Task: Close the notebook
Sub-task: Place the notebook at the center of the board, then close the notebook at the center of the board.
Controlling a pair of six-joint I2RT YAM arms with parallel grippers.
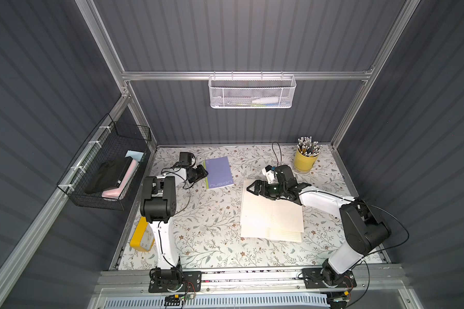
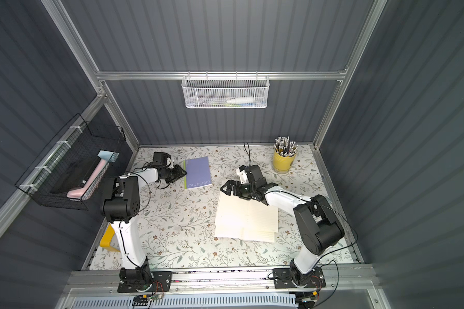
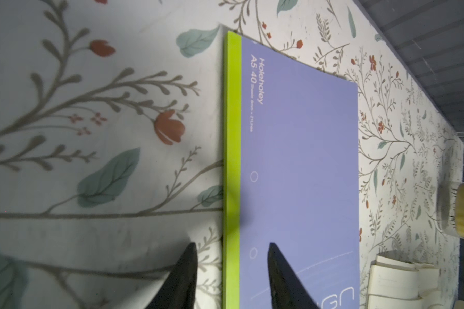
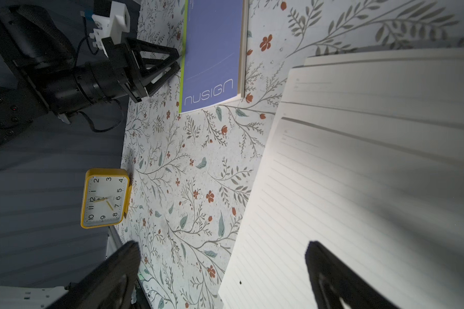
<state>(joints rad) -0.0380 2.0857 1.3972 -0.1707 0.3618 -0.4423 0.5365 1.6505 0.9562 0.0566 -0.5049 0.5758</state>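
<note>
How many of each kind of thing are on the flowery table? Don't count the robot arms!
Notebooks: 2, the closed purple notebook and the open notebook
Clocks: 1, the yellow clock
Pencil cups: 1, the yellow cup
Total: 4

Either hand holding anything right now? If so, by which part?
Nothing is held. The left hand is open at the green spine edge of the purple notebook, not clamping it; the right hand is open over the open notebook.
</note>
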